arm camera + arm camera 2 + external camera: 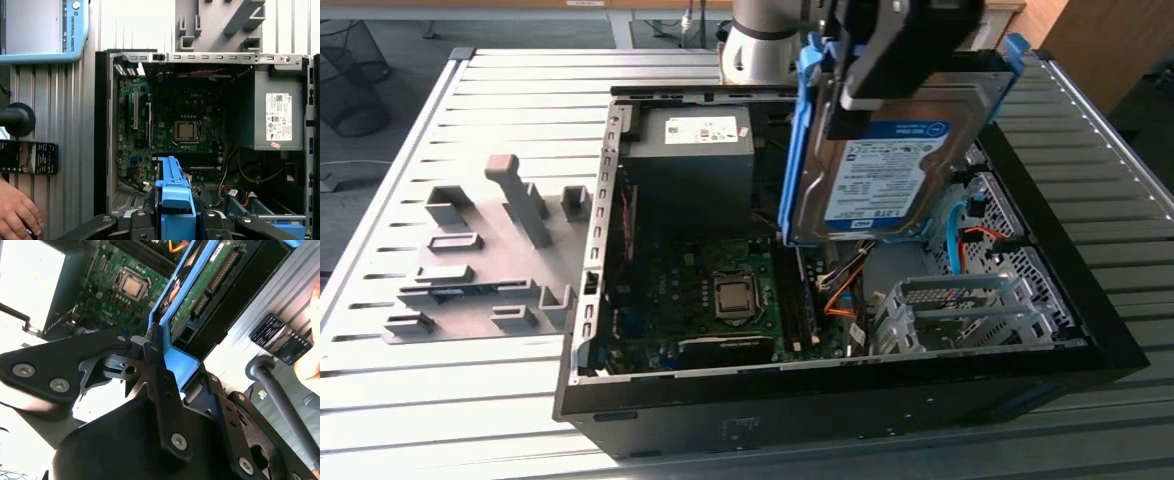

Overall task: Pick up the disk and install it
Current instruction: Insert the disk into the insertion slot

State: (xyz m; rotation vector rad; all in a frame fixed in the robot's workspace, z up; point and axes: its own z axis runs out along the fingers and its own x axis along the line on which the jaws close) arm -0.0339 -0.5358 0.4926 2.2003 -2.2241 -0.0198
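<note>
Claw [887, 75] clamped on the disk [887, 170], holding it upright in the air above the open computer case [1067, 330] on the slatted surface [480, 420]. Label side facing the exterior view, blue rails along both edges. Lower end of the disk hanging above the drive-bay end of the case, beside the grey power supply [687, 160]. Grey fixture [480, 260] lying on the exterior view's left. In the first wrist view, a person's hand [17, 212] low beside the case.
</note>
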